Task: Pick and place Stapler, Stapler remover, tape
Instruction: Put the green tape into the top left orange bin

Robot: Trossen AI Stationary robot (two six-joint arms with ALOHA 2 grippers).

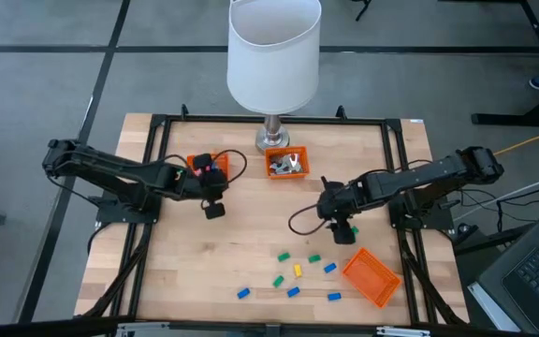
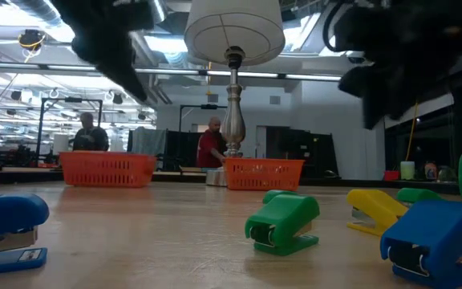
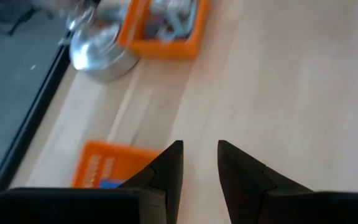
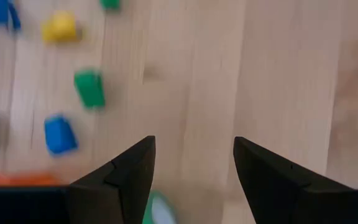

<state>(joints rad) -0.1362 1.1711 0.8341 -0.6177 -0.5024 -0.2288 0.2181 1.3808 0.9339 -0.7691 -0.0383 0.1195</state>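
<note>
- Left of centre in the high view, the left gripper (image 1: 215, 208) hangs beside the left basket (image 1: 197, 164), fingers (image 3: 168, 171) slightly parted, holding nothing; the tape (image 1: 206, 168) inside is half hidden.
- Right of centre, the right gripper (image 1: 343, 233) is spread, empty, over bare wood.
- Lower middle: scattered staplers (image 1: 294, 271); the lamp (image 1: 273, 54) stands at the table's upper edge.

No readable text, labels, brands or numbers on anything in view

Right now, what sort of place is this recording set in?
Probably a robotics lab or open workshop: a framed wooden table with two arms, exposed ceiling ducts and strip lights, and people at benches behind.
</note>
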